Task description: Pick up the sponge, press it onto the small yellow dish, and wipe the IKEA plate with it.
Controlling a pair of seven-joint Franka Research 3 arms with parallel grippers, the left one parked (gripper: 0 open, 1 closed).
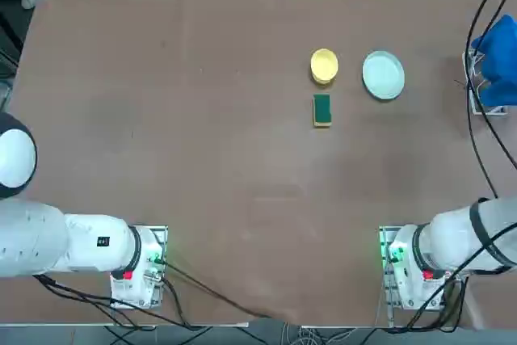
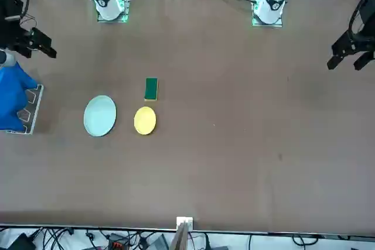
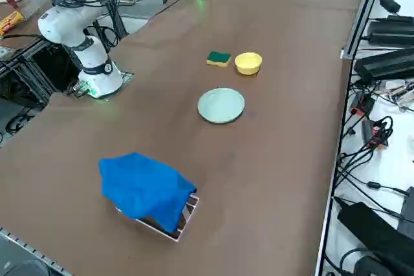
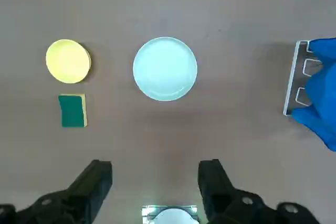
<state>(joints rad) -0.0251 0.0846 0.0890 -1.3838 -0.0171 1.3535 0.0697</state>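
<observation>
While empty, pincer spread wide above flat rectangular sponge, round yellow dish.

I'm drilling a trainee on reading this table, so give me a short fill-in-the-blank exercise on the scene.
1. The sponge lies with its ___ side up.
2. The dish beside the pale plate is ___ in colour.
3. The right pincer is ___, holding nothing.
4. A ___ cloth drapes over the rack near the table edge.

Missing words: green; yellow; open; blue

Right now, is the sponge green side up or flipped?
Green side up. The sponge lies flat on the table beside the small yellow dish, its yellow layer showing only along one edge.
</observation>
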